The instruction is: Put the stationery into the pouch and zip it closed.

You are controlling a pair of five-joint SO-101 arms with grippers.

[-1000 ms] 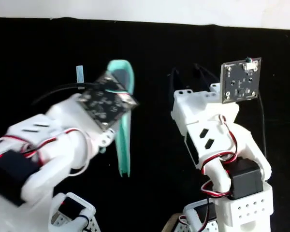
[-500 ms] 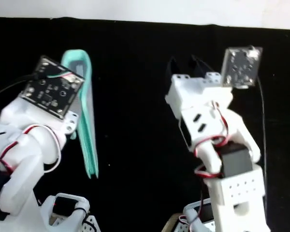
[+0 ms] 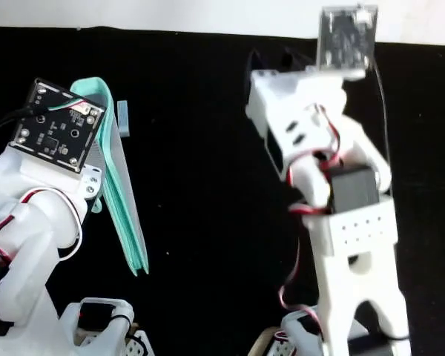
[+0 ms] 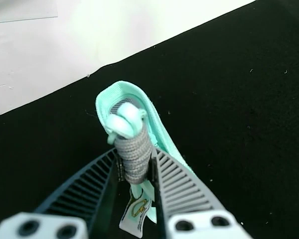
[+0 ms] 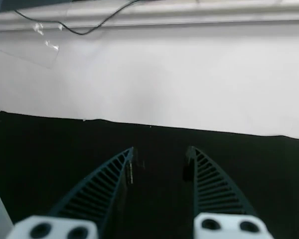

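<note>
We pinch the pouch (image 3: 124, 211) by its grey end in the left gripper (image 4: 135, 155), keeping it edge-up over the table (image 3: 208, 185) | right gripper (image 5: 158, 155) spread, empty, presumably free for the zip.

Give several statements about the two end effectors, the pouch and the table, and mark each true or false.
1. The left end effector is shut on the mint-green pouch. True.
2. The right end effector holds a pen. False: it is open and holds nothing.
3. A small light-blue piece lies on the table covering next to the pouch. True.
4. The table is covered with a white cloth. False: the covering is a black cloth; the white surface lies beyond its far edge.
</note>
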